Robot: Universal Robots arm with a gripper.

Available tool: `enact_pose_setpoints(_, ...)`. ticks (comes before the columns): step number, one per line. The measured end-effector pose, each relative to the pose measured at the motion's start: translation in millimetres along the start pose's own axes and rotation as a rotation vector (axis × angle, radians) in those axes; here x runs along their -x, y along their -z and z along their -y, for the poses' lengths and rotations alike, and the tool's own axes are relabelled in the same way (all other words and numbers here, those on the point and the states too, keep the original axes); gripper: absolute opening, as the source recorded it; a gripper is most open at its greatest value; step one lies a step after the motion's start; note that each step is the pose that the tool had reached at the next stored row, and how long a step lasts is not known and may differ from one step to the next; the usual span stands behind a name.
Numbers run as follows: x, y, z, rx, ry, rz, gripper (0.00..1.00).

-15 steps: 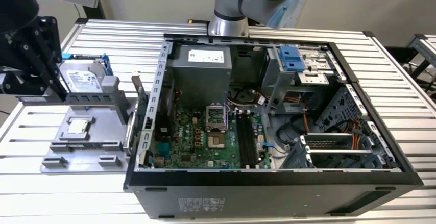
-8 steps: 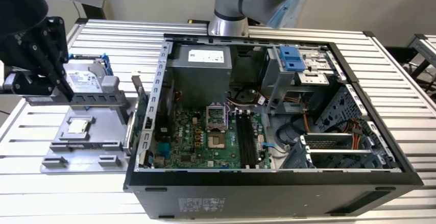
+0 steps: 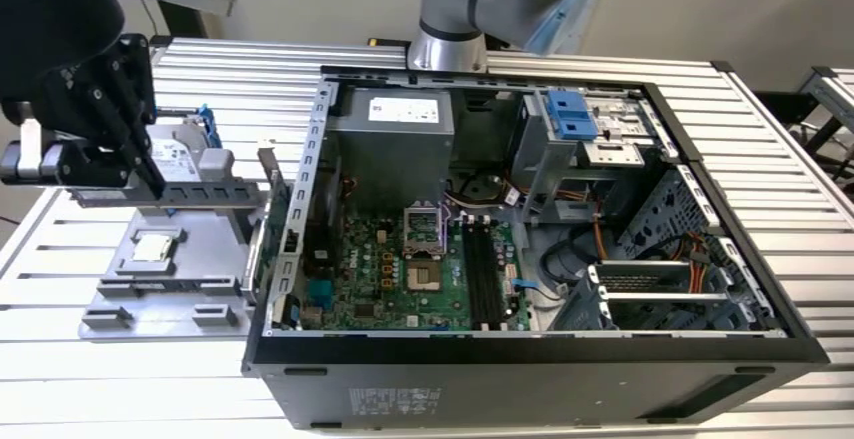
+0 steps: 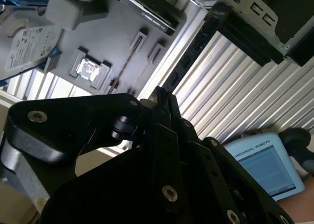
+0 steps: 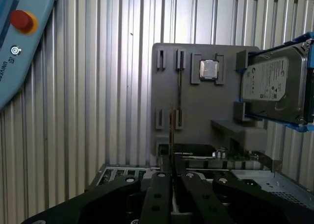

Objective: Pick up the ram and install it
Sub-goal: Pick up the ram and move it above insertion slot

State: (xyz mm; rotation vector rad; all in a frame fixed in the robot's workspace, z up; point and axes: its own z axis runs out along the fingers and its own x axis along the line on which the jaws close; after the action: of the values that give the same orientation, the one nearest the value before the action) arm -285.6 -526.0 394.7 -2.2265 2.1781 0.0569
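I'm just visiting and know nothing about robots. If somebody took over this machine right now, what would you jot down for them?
Gripper: shut on the ram, clamped about mid-length, with the stick lying level.
Where things are: the ram is held above the grey tray, to the exterior view's left of the open case. In the first wrist view it shows edge-on, running out from the fingertips.
Done: the ram is picked up.
Left: the install. The ram is not yet in the long black slots on the board inside the case, and they look empty.
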Motion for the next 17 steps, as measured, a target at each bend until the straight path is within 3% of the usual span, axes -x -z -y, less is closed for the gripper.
enact_pose_setpoints(9,-0.5,0.2,22.9,0.0024,0.002,0.0000,0.00)
enact_pose_setpoints(17,-0.7,0.3,35.2,0.0027,0.008,0.0000,0.00)
